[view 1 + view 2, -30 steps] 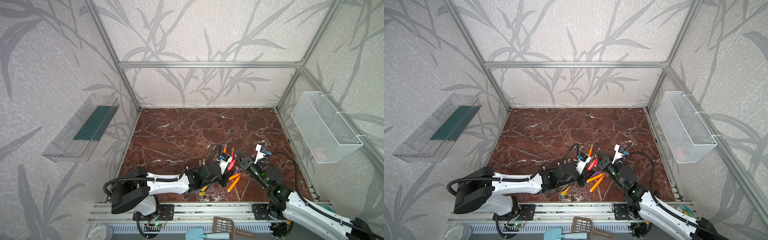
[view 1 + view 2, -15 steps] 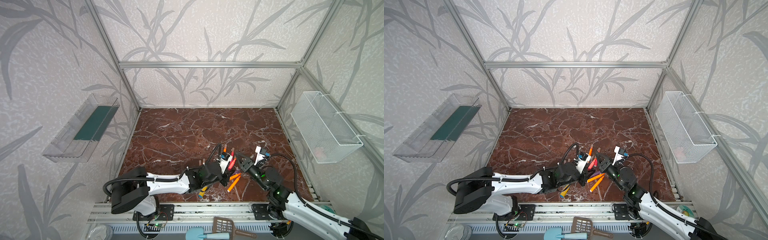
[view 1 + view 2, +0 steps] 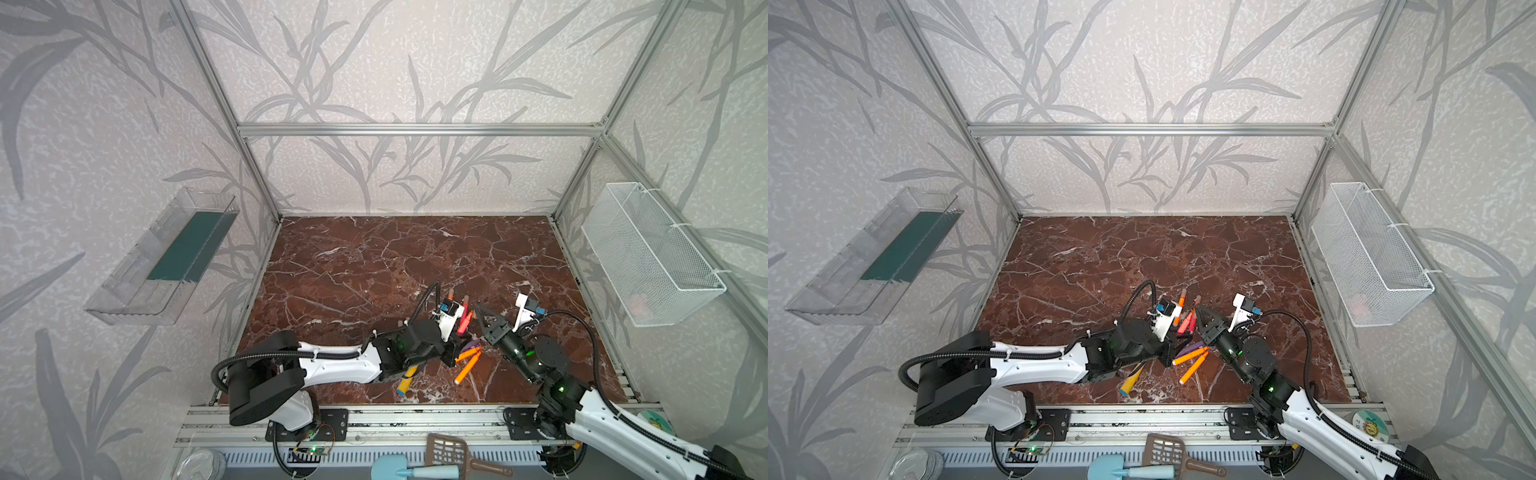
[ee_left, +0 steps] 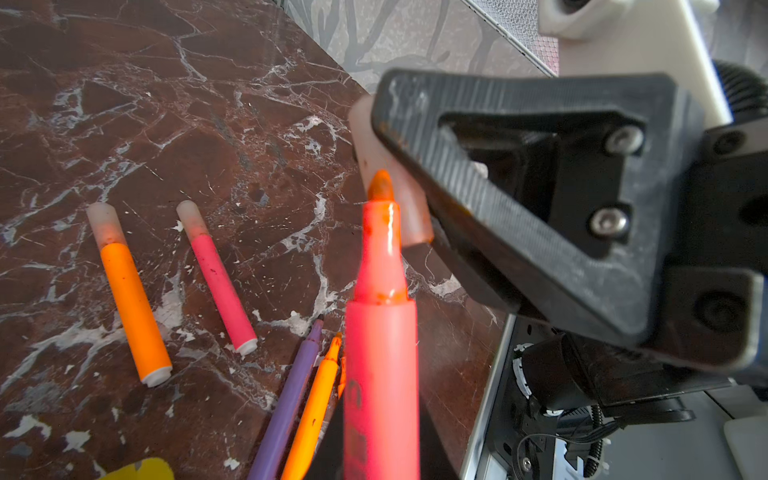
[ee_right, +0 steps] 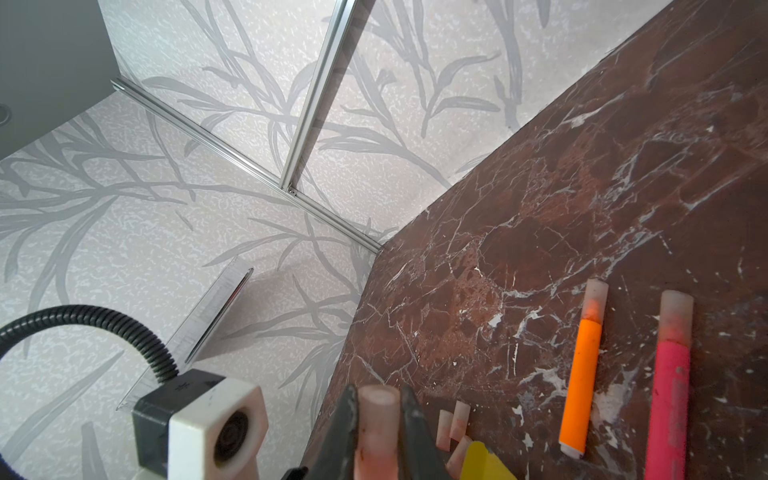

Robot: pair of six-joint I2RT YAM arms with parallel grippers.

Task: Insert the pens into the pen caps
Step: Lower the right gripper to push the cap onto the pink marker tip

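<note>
I have both arms meeting low over the marble table (image 3: 374,266), near its front edge and a little right of the middle. My left gripper (image 3: 457,341) is clamped on a pink pen (image 4: 380,353), which is uncapped, its orange-stained tip pointing at the right gripper (image 5: 377,405). That one is closed tight on a cap (image 5: 376,436), a pale pinkish tube pinched between its two black fingers (image 5: 347,428). In the left wrist view the pen's tip overlaps the cap's side and is not inside it; I cannot tell whether the two touch. On the table beyond them lie a capped orange pen (image 4: 129,307) and a capped pink pen (image 4: 218,286), side by side but apart. Nearer the grippers a purple pen (image 4: 291,399) and an orange pen (image 4: 313,407) lie uncapped, close together, tips the same way. In both top views a second bare orange pen (image 3: 465,371) lies just beside them. A few loose caps (image 5: 453,419) sit on the table next to a yellow shovel (image 5: 484,463), which lies partly under my left arm.
</note>
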